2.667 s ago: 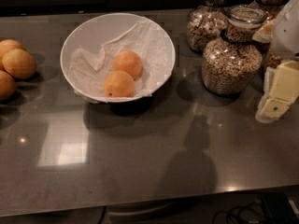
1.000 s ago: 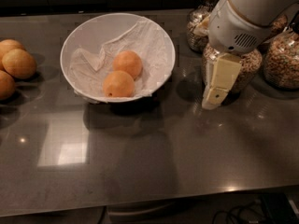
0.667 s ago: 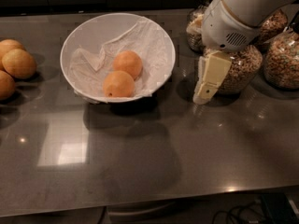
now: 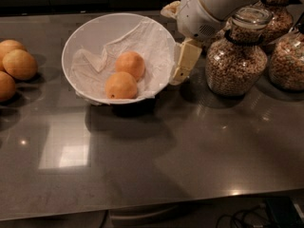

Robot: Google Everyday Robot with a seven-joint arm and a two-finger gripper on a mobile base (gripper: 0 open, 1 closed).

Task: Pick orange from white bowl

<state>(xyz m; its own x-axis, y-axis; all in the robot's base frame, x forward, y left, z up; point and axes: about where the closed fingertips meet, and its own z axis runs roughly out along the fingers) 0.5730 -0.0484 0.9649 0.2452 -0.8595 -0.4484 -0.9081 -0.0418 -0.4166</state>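
Note:
The white bowl [image 4: 83,37] stands at the back left of the dark counter, lined with a wrinkly white sheet [image 4: 95,66]. Two round fruits lie in it: the deeper-coloured orange [image 4: 121,85] at the front and its near twin [image 4: 130,64] just behind it. My gripper [image 4: 176,35] hangs at the bowl's right rim, above and to the right of the fruits, touching neither. One cream finger [image 4: 183,61] points down beside the rim, and the other [image 4: 170,8] shows further back. The gripper is open and empty.
Several paler round fruits [image 4: 19,64] lie at the counter's left edge. Glass jars of cereal [image 4: 236,56] stand right of the gripper, with more [image 4: 288,58] behind and to the right. The counter's front edge runs along the bottom.
The arm has come in from the right edge, passed in front of the jars, and now reaches the bowl's right rim. The bowl and fruits have not moved.

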